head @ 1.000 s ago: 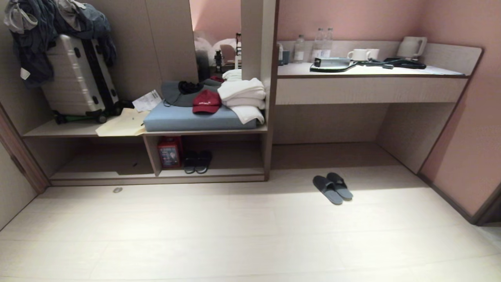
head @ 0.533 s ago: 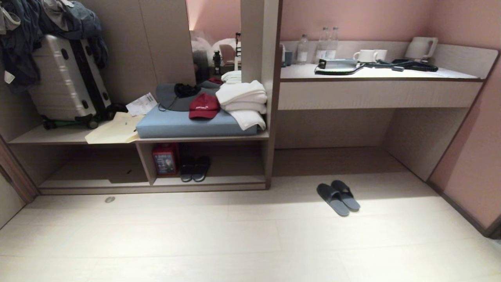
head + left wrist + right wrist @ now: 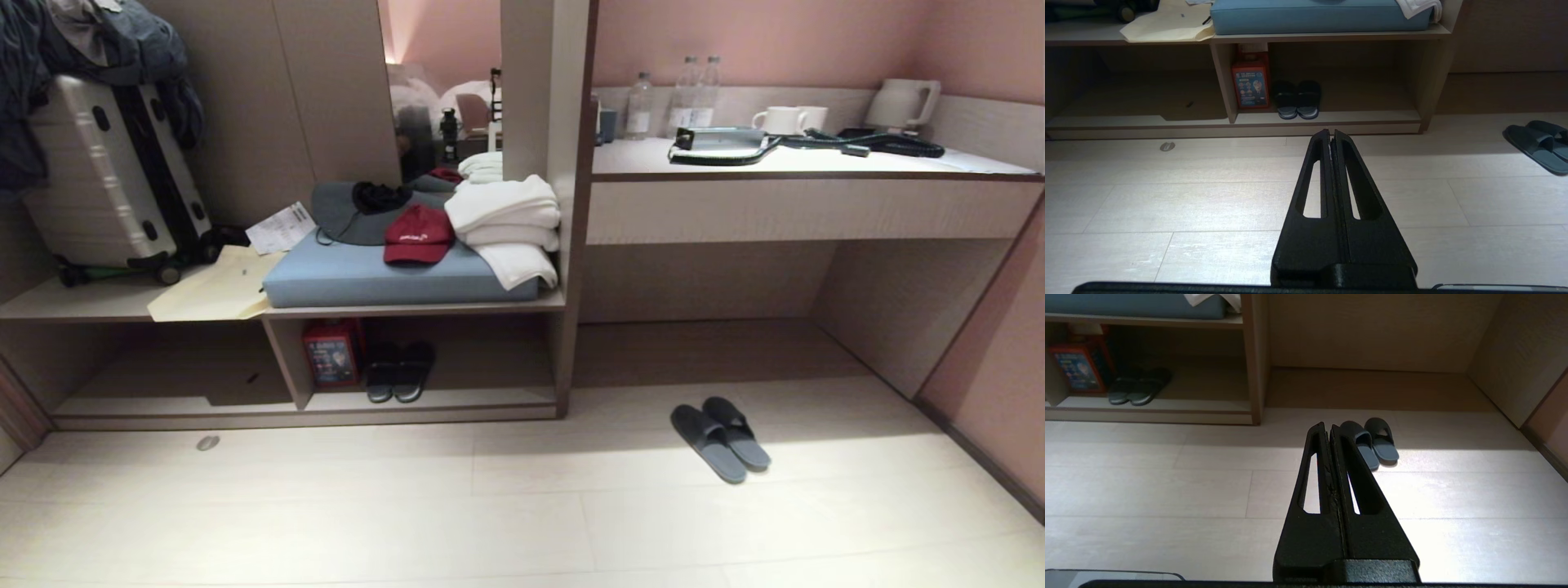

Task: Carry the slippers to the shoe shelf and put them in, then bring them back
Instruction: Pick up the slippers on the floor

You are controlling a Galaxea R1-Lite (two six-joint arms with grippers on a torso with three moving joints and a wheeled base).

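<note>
Approach stage, nothing lifted yet. The slippers [image 3: 720,442] lie side by side on the pale floor [image 3: 490,523], out in the open before the recess under the desk counter [image 3: 808,208] and to the right of the shoe shelf [image 3: 424,400], well apart from it. My right gripper [image 3: 1329,430] points toward them, its jaws pressed together and empty; from its wrist camera the pair sits just past the fingertips in line of sight, but I am not touching them. My left gripper [image 3: 1330,135] is likewise closed on nothing and faces the shelf's right compartment, where a darker pair [image 3: 398,371] already stands beside a red box [image 3: 331,353] against the upright divider [image 3: 282,363]. Neither arm shows in the head view. I judge the first step, reaching the slippers, to be in hand and unfinished. The next move calls for closing the remaining gap, opening the right jaws and lowering them over the bands of both slippers. The free space in the compartment lies right of the dark pair; that is where I would aim the delivery.
</note>
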